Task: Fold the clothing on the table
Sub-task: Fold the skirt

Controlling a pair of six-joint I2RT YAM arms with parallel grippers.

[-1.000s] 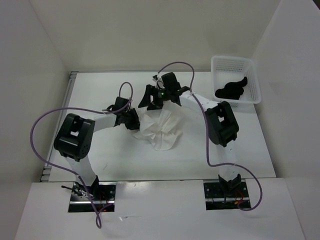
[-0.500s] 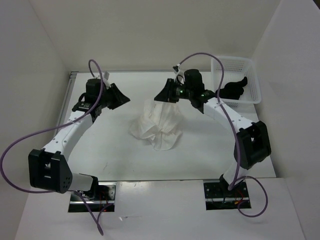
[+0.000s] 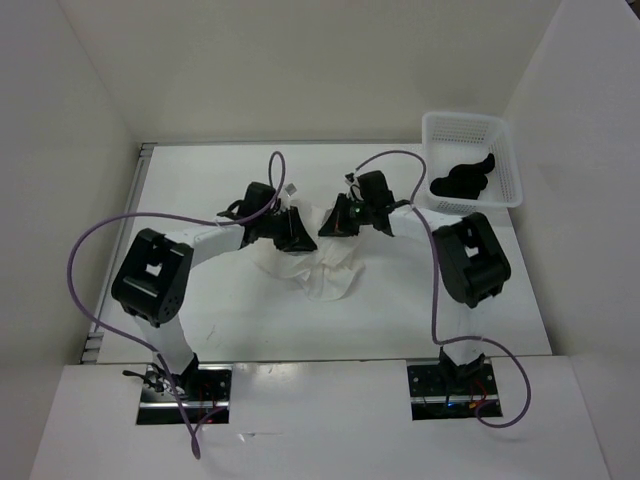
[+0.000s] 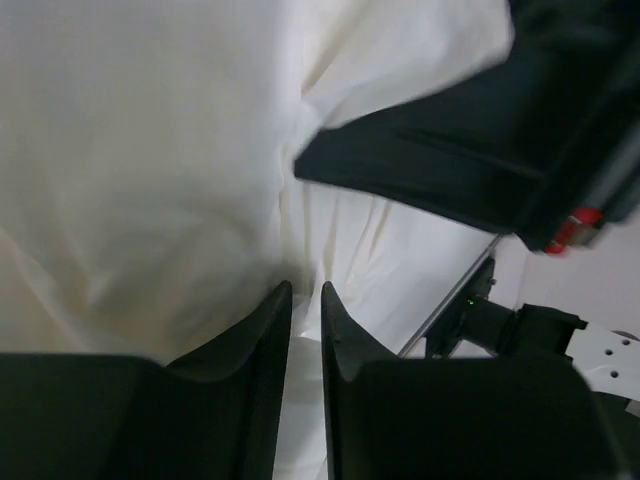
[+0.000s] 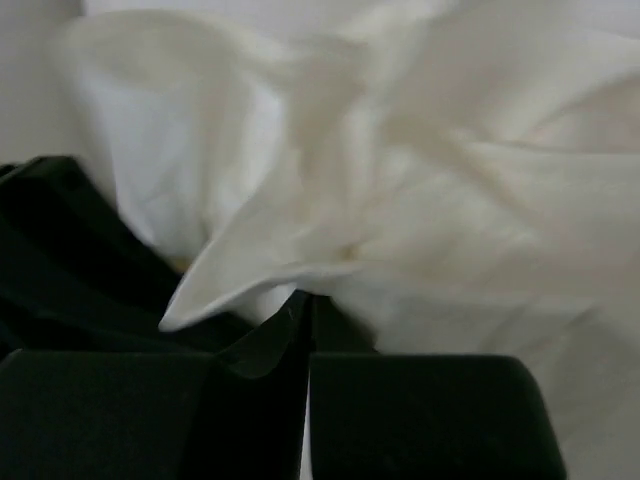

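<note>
- So, the clothing point(image 3: 322, 272) sits as a crumpled heap around the middle of the table point(image 3: 230, 310). Both arms have their tips over the middle of the clothing, very near each other.
- The step in hand looks like getting hold of an edge so the fabric can be spread or brought over.
- To do it well, each gripper wants a single layer at a real hem or corner, not a random wad. The two holds should end up well apart along the same edge, so the cloth pulls flat instead of bunching.
- Thin crinkly stuff slips, so the pinch should go deep and the lift should stay low and slow, with both arms moving together.
- With the grippers this close, bumping is a real risk. One should shift sideways before any pull.
- The left gripper point(image 3: 291, 230) has its jaws drawn in to a thin slit. Its wrist view shows white in that slit and the tips pressed into fabric, so it looks like a pinch on a bunch of the clothing.
- The right gripper point(image 3: 336, 220) has its jaws fully together with no gap. A flap of cloth lies over the tips and touches them, but whether a thin layer is actually nipped can't be told.
</note>
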